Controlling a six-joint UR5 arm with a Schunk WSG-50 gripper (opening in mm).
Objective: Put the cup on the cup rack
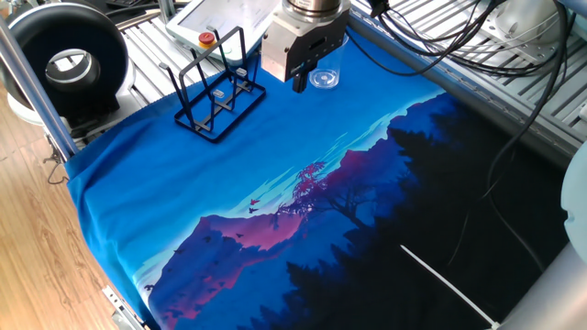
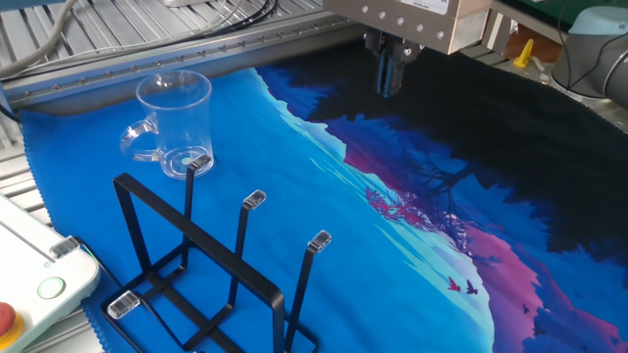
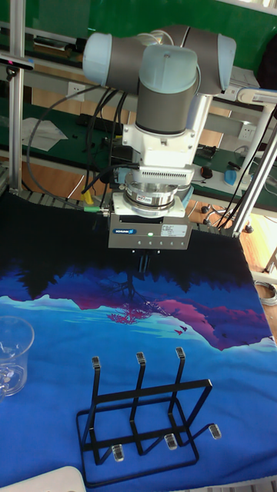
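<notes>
Tool (image 2: 391, 78) fingers pressed together, empty, above cloth (image 2: 392, 226), well apart from cup (image 2: 175, 120).

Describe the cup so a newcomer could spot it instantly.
Start at the blue printed cloth covering the table. Near its edge, beyond the black wire cup rack, stands the cup: upright, clear glass with a side handle, the only see-through vessel there.

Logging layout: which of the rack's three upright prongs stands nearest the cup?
The end prong, its tip overlapping the cup in the other fixed view; the other two stand farther off.
</notes>
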